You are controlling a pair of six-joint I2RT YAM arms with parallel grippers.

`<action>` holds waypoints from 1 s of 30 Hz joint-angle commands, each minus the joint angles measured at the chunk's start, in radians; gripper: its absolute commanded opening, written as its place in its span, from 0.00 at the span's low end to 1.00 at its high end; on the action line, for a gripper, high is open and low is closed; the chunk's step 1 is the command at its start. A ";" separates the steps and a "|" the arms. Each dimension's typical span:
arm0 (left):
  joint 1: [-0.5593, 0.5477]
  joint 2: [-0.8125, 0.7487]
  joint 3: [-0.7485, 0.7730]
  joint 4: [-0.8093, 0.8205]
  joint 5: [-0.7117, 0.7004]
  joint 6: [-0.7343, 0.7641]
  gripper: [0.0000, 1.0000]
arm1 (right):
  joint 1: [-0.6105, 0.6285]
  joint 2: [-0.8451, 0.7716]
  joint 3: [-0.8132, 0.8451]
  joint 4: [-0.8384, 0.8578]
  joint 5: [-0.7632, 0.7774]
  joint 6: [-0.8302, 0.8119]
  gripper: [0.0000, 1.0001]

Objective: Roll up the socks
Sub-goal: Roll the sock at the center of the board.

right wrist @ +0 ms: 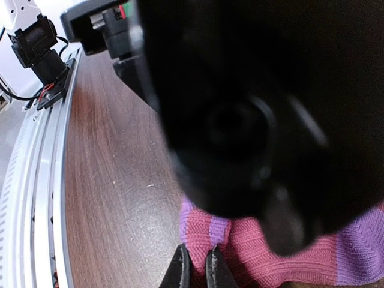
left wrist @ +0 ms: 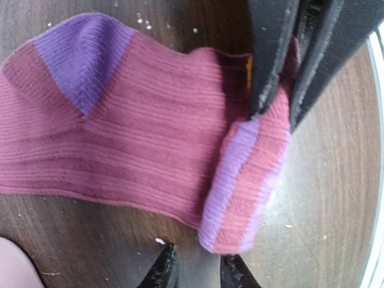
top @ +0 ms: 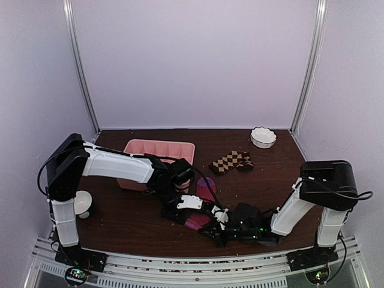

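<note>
The magenta-pink sock [left wrist: 138, 126] lies flat on the dark wooden table, its purple patch [left wrist: 84, 54] at the far end. Its pink-and-purple striped cuff [left wrist: 240, 192] is folded over onto the leg. My right gripper [right wrist: 196, 267] is shut, pinching the cuff's edge; its fingers [left wrist: 270, 60] show at the top of the left wrist view. My left gripper [left wrist: 200, 273] is open and empty, with its tips just short of the folded cuff. In the top view the two grippers [top: 204, 213] [top: 217, 231] meet over the sock [top: 206, 189]. The brown-and-tan checkered sock [top: 231, 161] lies apart, further back.
A pink divided tray [top: 159, 150] stands behind the left arm. A white bowl [top: 263, 137] sits at the back right. A small white object [top: 81, 204] sits by the left arm's base. The table's front rail [right wrist: 36, 180] is close to the right gripper.
</note>
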 commanded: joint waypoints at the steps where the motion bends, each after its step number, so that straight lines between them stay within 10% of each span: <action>1: -0.030 -0.037 -0.034 0.146 0.096 0.078 0.25 | -0.012 0.101 -0.058 -0.356 -0.060 0.086 0.00; 10: -0.026 -0.193 -0.126 0.165 0.036 0.172 0.52 | -0.032 0.085 -0.078 -0.398 -0.057 0.079 0.00; 30: -0.103 -0.127 -0.159 0.262 0.056 0.205 0.42 | -0.057 0.080 -0.068 -0.416 -0.078 0.096 0.00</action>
